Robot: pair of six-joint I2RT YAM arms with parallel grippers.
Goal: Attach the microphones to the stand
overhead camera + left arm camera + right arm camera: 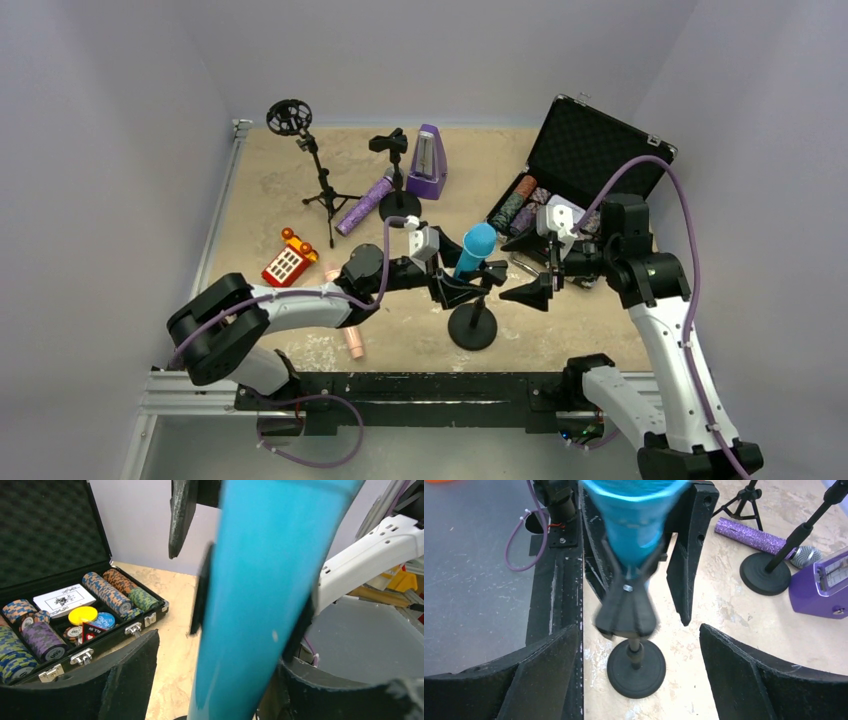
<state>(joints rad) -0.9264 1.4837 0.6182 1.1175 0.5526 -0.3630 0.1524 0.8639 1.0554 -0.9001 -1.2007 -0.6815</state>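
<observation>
The cyan-blue microphone [477, 248] sits tilted in the clip of a round-based stand [473, 327] near the middle of the bench's [265, 190] near edge, head up and leaning toward the right rear corner. The left gripper [466, 281] straddles the microphone's body with its fingers spread; the left wrist view shows a gap on one side, so it is released rather than clamped. The right gripper [638, 630] hovers just right of the stand, jaws wide apart and holding nothing. The glittery purple microphone [364, 205] lies flat toward the rear edge, its grey mesh head beside a second round-based stand [399, 205]. The pale pink microphone [356, 345] lies by the near edge, partly hidden under the left arm. A purple metronome [430, 160] stands at the rear edge, and an open case of poker chips [590, 150] fills the right rear corner.
</observation>
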